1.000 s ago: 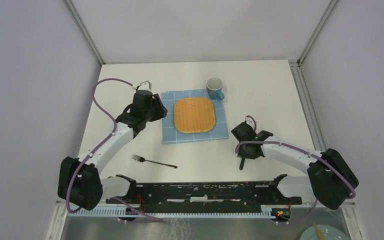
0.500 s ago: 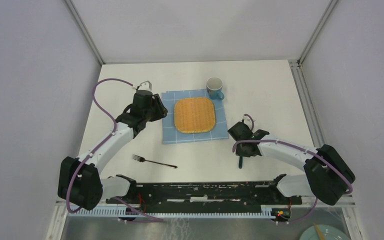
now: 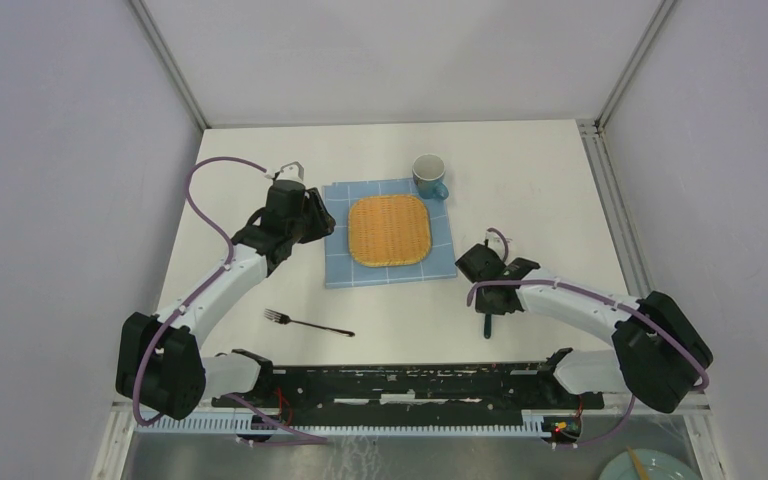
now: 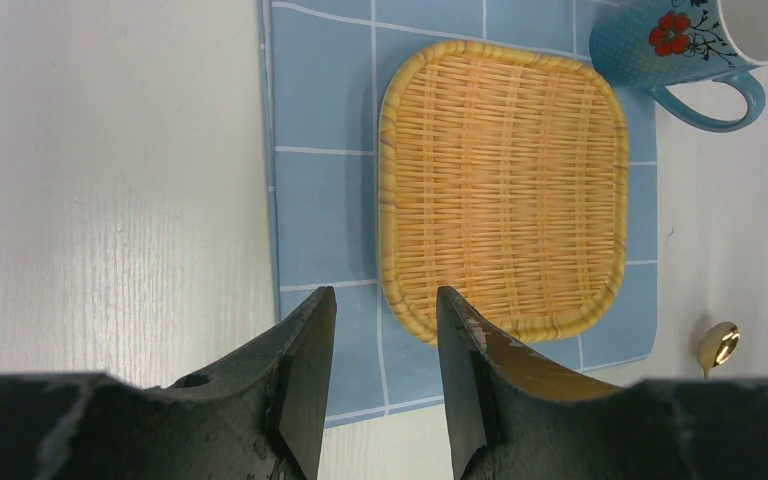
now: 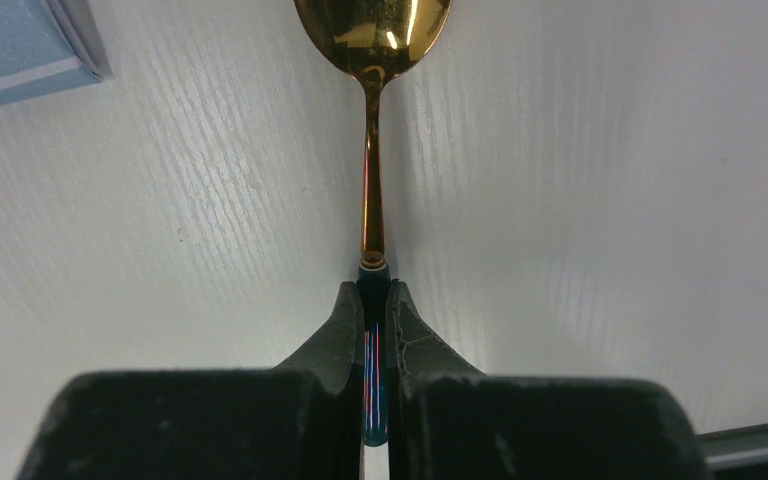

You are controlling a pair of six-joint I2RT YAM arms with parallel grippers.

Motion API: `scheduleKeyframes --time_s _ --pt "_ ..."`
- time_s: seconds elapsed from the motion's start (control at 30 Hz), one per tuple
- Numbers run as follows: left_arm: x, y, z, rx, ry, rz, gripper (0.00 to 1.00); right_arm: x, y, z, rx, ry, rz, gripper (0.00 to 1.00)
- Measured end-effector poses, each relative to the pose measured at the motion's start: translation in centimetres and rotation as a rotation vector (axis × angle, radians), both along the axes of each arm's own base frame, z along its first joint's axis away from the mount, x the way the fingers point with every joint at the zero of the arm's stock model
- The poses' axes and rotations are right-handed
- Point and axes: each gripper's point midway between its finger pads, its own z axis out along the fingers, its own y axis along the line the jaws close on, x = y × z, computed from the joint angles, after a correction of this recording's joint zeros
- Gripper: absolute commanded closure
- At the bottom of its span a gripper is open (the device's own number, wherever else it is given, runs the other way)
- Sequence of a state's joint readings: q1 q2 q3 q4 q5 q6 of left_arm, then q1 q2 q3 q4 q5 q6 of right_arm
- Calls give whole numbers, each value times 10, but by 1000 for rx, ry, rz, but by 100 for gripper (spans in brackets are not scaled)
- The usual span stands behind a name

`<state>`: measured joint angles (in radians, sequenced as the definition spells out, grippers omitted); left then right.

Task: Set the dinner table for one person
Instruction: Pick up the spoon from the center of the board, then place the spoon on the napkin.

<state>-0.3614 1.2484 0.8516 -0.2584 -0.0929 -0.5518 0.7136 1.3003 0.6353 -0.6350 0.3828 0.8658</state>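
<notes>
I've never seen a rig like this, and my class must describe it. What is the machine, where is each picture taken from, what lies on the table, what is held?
Two robot arms are bolted at the near edge of a white table. The wide picture comes from a fixed camera above; the other two from cameras on each wrist, showing its own fingers. On the table: a blue checked cloth under a woven tray, a blue mug, a fork. The right gripper is shut on a gold spoon by its dark handle. The left gripper is open and empty, at the cloth's edge.
</notes>
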Motion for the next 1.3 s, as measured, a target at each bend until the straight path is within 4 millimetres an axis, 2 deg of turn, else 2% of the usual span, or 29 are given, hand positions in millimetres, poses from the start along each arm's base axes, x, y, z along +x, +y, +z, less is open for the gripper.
scheduleKeyframes --time_s 0.47,0.87,1.03,1.17,1.3 --pt "0 0 0 -1 0 -2 51 22 13 30 -7 -44 72 100" --pt "0 1 1 1 -6 5 50 58 46 35 -31 -34 193 100" --pt "-4 4 9 -2 -29 12 50 76 62 39 -28 -41 232 100" --pt "-6 8 13 2 -43 24 51 88 74 35 -14 -38 252 100" --pt "-11 12 14 9 -41 32 51 99 77 28 -8 -23 254 100"
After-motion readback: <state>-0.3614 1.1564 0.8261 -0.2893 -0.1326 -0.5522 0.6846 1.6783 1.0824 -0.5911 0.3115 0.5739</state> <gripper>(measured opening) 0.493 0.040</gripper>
